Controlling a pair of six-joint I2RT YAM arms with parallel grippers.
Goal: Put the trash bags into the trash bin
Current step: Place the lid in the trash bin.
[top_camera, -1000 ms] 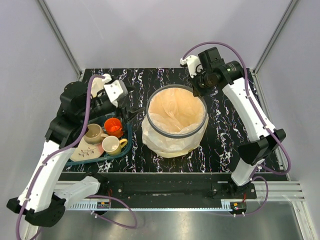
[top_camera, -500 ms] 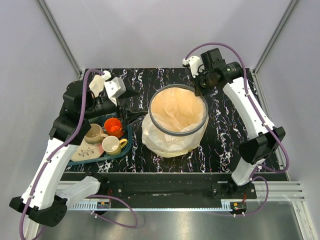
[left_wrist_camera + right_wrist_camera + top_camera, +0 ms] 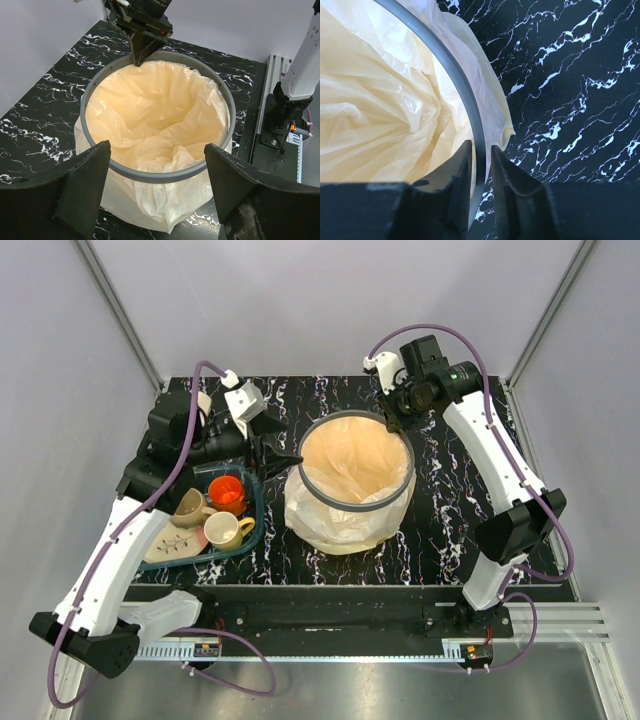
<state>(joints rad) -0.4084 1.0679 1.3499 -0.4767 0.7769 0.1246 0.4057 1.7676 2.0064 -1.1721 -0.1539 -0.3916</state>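
The trash bin (image 3: 352, 506) stands mid-table; only its dark grey rim band shows. A translucent yellowish trash bag (image 3: 350, 462) lines it and hangs crinkled over the outside to the table. My right gripper (image 3: 392, 420) is at the bin's far rim. In the right wrist view the right gripper (image 3: 481, 150) has one finger inside and one outside, slightly open around the rim (image 3: 455, 85) and the film (image 3: 380, 110). My left gripper (image 3: 285, 455) is open and empty just left of the bin. In the left wrist view its fingers (image 3: 85, 185) are spread wide before the near rim (image 3: 165, 176).
A teal dish tray (image 3: 258, 520) at the left holds an orange cup (image 3: 227, 493), a beige mug (image 3: 187, 508), a yellow mug (image 3: 225, 530) and a plate. Grey walls enclose the black marble table. The right arm's base (image 3: 285, 115) stands at the near right.
My left arm has swung away from the tray, down and right, bringing its open gripper close to the bin's left side. The right gripper has stayed on the far rim.
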